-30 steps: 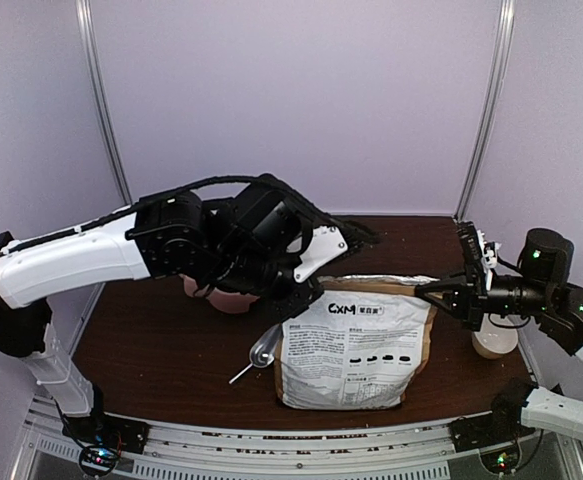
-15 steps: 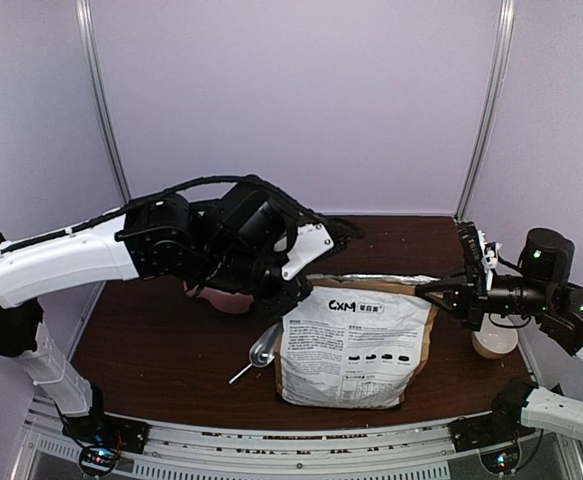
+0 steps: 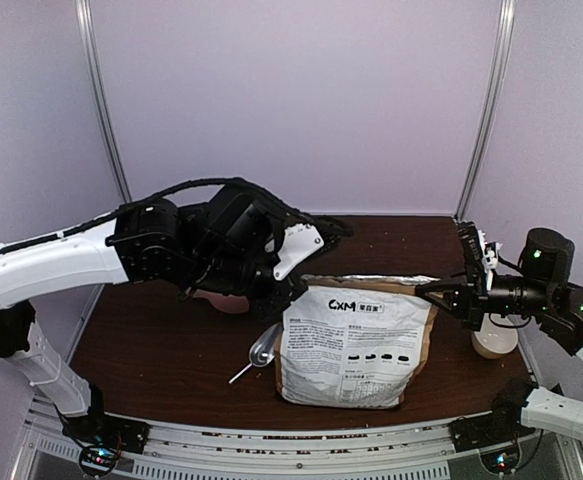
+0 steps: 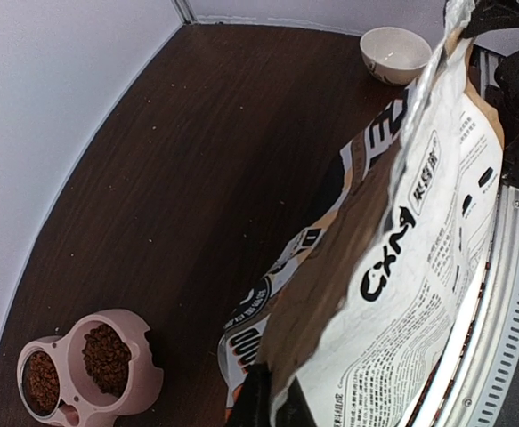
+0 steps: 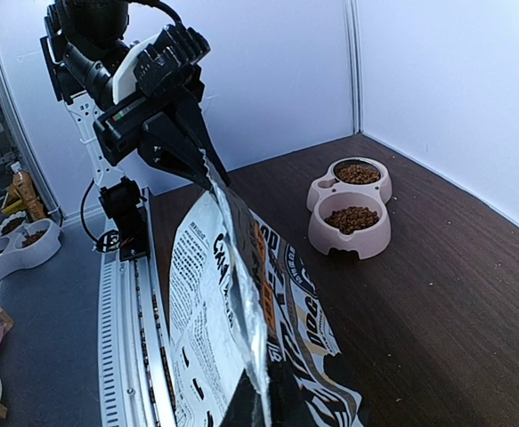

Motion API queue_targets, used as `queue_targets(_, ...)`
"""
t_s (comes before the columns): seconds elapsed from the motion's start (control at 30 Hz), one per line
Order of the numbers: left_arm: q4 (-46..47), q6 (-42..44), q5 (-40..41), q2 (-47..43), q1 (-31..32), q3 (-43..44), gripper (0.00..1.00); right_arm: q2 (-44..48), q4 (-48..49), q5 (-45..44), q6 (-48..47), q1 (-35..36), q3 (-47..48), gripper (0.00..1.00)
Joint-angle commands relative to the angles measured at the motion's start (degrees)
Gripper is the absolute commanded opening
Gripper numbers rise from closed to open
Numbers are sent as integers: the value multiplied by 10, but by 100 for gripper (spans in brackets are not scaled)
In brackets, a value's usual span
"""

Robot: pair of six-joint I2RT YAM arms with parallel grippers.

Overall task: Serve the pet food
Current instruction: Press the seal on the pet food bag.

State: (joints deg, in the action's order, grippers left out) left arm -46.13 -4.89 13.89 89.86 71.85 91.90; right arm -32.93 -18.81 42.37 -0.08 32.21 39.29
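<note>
The pet food bag [image 3: 349, 345], white and grey with black print, stands at the table's front with its foil-lined top stretched between both grippers. My left gripper [image 3: 295, 284] is shut on its top left corner [image 4: 275, 398]. My right gripper [image 3: 433, 290] is shut on the top right corner [image 5: 264, 400]. Brown kibble [image 4: 106, 345] fills both basins of the pink feeder [image 4: 143, 382], which stands behind the bag [image 5: 350, 218]. The kibble inside the bag is hidden. In the right wrist view my left gripper [image 5: 190, 142] pinches the bag's far edge.
A metal scoop [image 3: 261, 348] lies on the table left of the bag. An empty white bowl [image 3: 494, 342] stands at the right, under the right arm [image 4: 394, 52]. The metal rail [image 3: 291, 440] runs along the front edge. More feeders [image 5: 19, 245] sit off the table.
My left arm has drawn back to the left along the bag's top edge toward the corner, its jaws staying shut. The bag's left edge has shifted slightly. The right arm has not moved.
</note>
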Motion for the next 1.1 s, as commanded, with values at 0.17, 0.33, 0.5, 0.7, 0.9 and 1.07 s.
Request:
queue_targets(0.17, -130, -25, 120, -56, -65, -37, 5, 28, -23, -40, -5, -20, 31, 0)
queue_targets(0.33, -121, -29, 117, -72, -66, -44, 19, 24, -25, -24, -3, -20, 35, 0)
queue_targets(0.5, -73, -39, 77, -95, -66, -61, 40, -1, -45, 30, 1, -20, 58, 10)
queue_targets(0.7, 43, -67, 40, -168, -66, -117, 62, -24, -97, 53, -1, -19, 103, 54)
queue_targets(0.9, 128, -111, -15, -241, -87, -173, 71, -63, -122, 22, 10, -9, 151, 62)
queue_targets(1.07, 180, -149, -85, -292, -139, -237, 76, -149, -199, -70, -26, 45, 231, 67)
